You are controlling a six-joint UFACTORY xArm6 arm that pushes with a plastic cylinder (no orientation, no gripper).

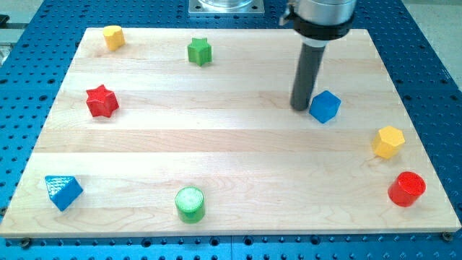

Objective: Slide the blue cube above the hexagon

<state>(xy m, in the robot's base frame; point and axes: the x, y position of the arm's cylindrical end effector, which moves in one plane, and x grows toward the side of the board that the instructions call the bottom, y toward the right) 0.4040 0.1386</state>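
Note:
The blue cube sits on the wooden board at the view's right of centre. My tip stands right at the cube's left side, touching or nearly touching it. The yellow hexagon lies near the board's right edge, below and to the right of the blue cube, about a block's width of bare wood between them.
A red cylinder sits below the hexagon at the lower right. A green cylinder is at the bottom centre, a blue triangular block at the lower left, a red star at the left, a green star at the top, and a yellow block at the top left.

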